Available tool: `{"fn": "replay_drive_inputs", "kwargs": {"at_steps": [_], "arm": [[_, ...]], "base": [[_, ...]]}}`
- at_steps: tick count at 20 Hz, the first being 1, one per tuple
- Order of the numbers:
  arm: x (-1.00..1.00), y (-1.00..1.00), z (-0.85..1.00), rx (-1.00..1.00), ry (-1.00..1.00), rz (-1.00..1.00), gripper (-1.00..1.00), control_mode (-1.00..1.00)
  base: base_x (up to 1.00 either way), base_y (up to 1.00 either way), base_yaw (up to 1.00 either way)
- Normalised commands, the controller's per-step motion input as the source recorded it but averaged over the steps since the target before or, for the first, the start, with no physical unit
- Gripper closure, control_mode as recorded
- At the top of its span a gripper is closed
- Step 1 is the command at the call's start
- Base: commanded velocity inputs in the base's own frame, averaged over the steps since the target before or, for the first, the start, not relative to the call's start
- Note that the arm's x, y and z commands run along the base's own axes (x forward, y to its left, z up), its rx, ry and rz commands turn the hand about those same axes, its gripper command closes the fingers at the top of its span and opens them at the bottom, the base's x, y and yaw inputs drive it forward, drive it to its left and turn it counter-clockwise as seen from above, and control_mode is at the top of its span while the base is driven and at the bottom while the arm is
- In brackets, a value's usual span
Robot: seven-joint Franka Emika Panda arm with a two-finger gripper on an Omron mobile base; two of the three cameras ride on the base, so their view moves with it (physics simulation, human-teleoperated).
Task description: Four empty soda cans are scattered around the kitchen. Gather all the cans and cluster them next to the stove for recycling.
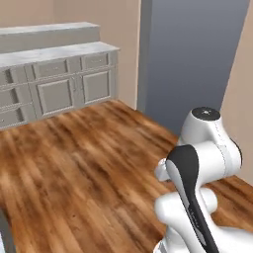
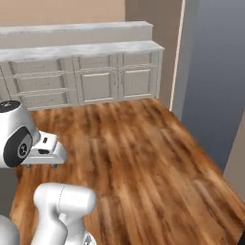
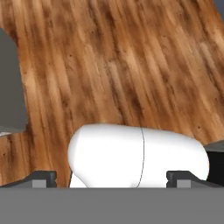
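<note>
- Since no soda cans and no stove are in sight, I judge the robot to be mid-search, driving between stops; the next move calls for turning the base until a can shows.
- Broad glossy floor of brown wooden planks (image 1: 84, 173), streaked grain.
- Beyond the floor, long grey panelled cabinet run (image 2: 95, 83) under a pale marbled worktop (image 2: 81, 50).
- Over the floor, small dark fingers (image 3: 111, 178) stand well apart, holding nothing.

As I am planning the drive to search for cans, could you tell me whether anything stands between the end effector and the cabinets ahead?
Nothing visible does: bare wooden floor runs from the open end effector to the grey cabinets. A grey wall panel stands off to the right.
</note>
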Motion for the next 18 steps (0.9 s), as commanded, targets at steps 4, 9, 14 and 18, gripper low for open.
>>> {"fn": "replay_drive_inputs", "kwargs": {"at_steps": [4, 9, 14, 18], "arm": [[0.0, 0.0, 0.0, 0.0, 0.0, 0.0, -1.0, 1.0], [0.0, 0.0, 0.0, 0.0, 0.0, 0.0, -1.0, 1.0], [0.0, 0.0, 0.0, 0.0, 0.0, 0.0, -1.0, 1.0], [0.0, 0.0, 0.0, 0.0, 0.0, 0.0, -1.0, 1.0]], "base": [[1.0, -0.19, 0.59], [1.0, -0.21, 0.59], [1.0, -0.22, 0.59], [1.0, -0.25, 0.61]]}}
